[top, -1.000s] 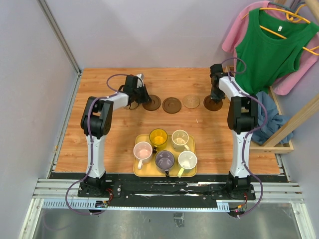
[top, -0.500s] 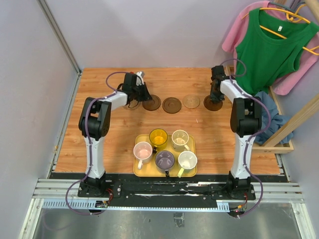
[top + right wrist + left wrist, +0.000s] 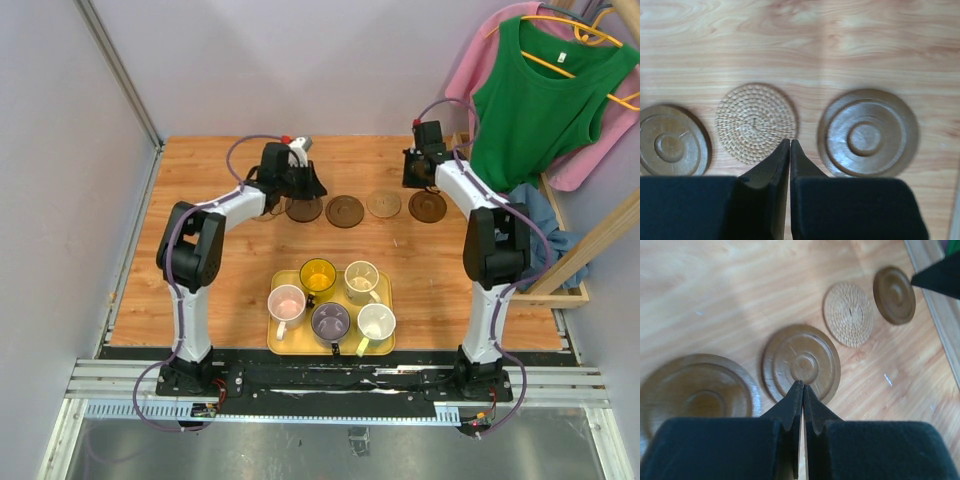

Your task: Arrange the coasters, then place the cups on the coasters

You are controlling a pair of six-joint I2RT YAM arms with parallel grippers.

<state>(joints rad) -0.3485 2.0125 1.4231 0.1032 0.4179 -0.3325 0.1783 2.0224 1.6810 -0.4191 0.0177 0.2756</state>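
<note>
Several coasters lie in a row across the far half of the table: woven tan, dark brown [image 3: 304,209], dark brown [image 3: 345,211], woven tan [image 3: 383,204] and dark brown [image 3: 428,206]. My left gripper [image 3: 303,182] hangs shut and empty over the left end of the row, its tips [image 3: 802,385] above a dark brown coaster [image 3: 801,363]. Equally shut and empty, my right gripper [image 3: 417,170] hovers behind the right end, tips [image 3: 790,141] between a tan coaster [image 3: 756,122] and a dark one [image 3: 867,132]. The cups stand on a yellow tray [image 3: 385,292]: yellow [image 3: 318,274], cream [image 3: 361,276], pink [image 3: 287,302], grey-purple [image 3: 330,320], pale green-white [image 3: 376,322].
A wooden rack [image 3: 575,255] with green [image 3: 540,100] and pink clothes stands off the table's right edge, a blue cloth [image 3: 545,235] below them. A grey wall [image 3: 70,200] borders the left side. Both arm bases sit at the near edge.
Both grippers have lifted off the coaster row. The left one swung right and up over the left dark coasters; the right one drew back from the rightmost dark coaster.
</note>
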